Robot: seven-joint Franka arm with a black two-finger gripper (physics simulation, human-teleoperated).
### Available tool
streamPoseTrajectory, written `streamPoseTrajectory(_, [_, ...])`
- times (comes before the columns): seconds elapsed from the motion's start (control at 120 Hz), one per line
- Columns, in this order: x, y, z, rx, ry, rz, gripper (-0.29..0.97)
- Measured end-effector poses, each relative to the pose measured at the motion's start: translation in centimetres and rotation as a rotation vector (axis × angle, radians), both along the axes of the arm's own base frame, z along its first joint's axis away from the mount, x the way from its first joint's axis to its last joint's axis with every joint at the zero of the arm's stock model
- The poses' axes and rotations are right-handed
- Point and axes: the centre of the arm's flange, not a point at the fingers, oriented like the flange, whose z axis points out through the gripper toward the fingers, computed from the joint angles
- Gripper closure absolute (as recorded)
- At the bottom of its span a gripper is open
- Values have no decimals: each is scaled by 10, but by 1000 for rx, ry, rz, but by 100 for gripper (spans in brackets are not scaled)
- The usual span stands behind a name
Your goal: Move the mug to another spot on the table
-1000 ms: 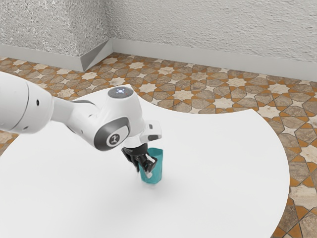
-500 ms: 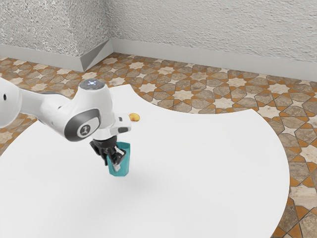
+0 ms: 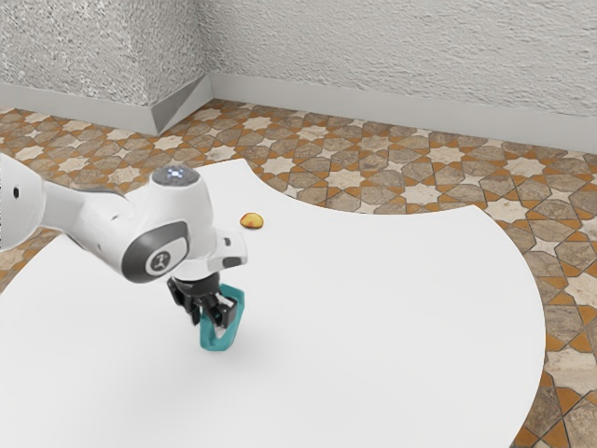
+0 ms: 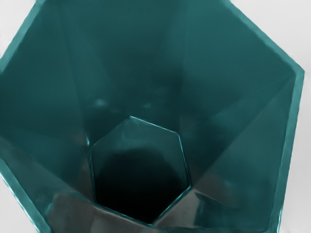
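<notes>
The mug [image 3: 226, 322] is teal with faceted sides and is tipped at a slant on the round white table [image 3: 392, 308], toward the exterior view's left. My black gripper [image 3: 211, 313] reaches down from above and is at the mug's outer side, with no finger inside. The wrist view looks straight down into the teal mug [image 4: 146, 111], showing its hexagonal bottom just under my hand.
A small orange-yellow object [image 3: 251, 221] lies on the table near its far edge, behind the mug. The table's curved edge drops to a patterned tile floor [image 3: 420, 168], with grey walls beyond.
My arm has carried the mug from the table's middle toward the exterior view's left, then lowered it closer to the tabletop. The small orange object came into sight as the arm moved off it.
</notes>
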Motion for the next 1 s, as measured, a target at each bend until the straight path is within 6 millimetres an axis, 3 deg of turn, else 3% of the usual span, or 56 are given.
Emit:
streamPoseTrajectory(0.167, [-2,-22,0,-6,-2,-56,15])
streamPoseTrajectory(0.358, [-1,-14,1,-8,-7,-51,6])
streamPoseTrajectory(0.658, [2,9,2,-9,-9,-21,5])
streamPoseTrajectory(1.0, [0,-2,1,-9,-6,-53,5])
